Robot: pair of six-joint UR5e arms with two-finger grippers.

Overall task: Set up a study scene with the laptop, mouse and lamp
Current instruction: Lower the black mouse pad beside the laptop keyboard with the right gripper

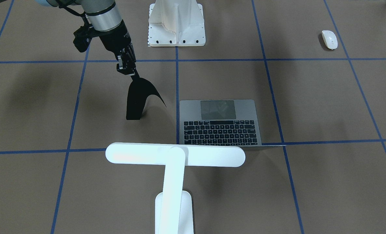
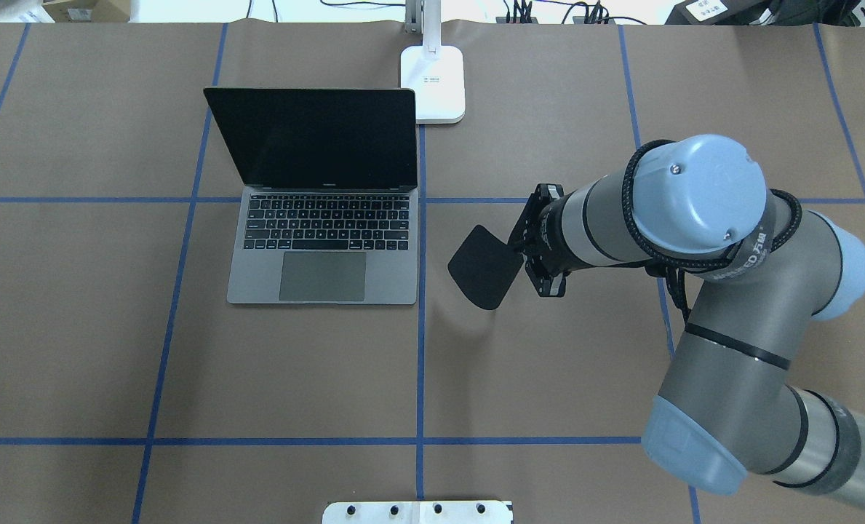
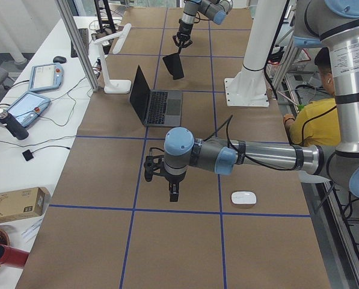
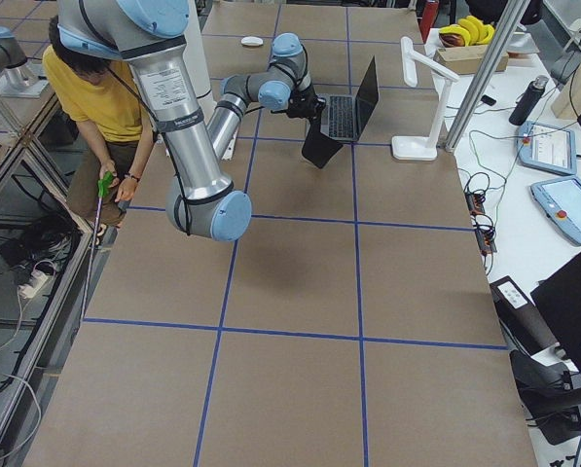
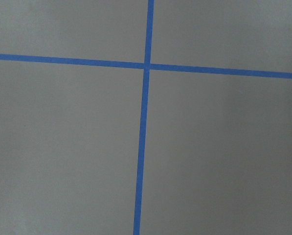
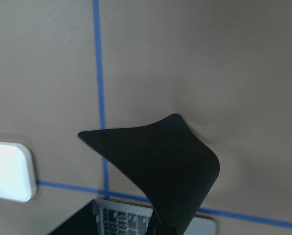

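Observation:
The open grey laptop (image 2: 323, 247) sits left of the table's middle, its dark screen upright; it also shows in the front view (image 1: 220, 122). The white lamp (image 1: 175, 156) stands behind it, with its base (image 2: 433, 80) at the far edge. The white mouse (image 1: 329, 39) lies on the robot's left side, near the robot. My right gripper (image 1: 129, 70) is shut on the edge of a flat black pad (image 2: 479, 266), which hangs curled just right of the laptop with its lower edge at the table. My left gripper (image 3: 174, 194) hovers over bare table left of the mouse (image 3: 243, 197); I cannot tell whether it is open or shut.
A white ribbed pedestal (image 1: 176, 22) stands at the robot's side of the table. A person in yellow (image 3: 311, 120) sits beside the table. Tablets, cables and boxes lie along the far bench (image 3: 29, 108). Blue tape lines grid the brown table (image 2: 294, 378).

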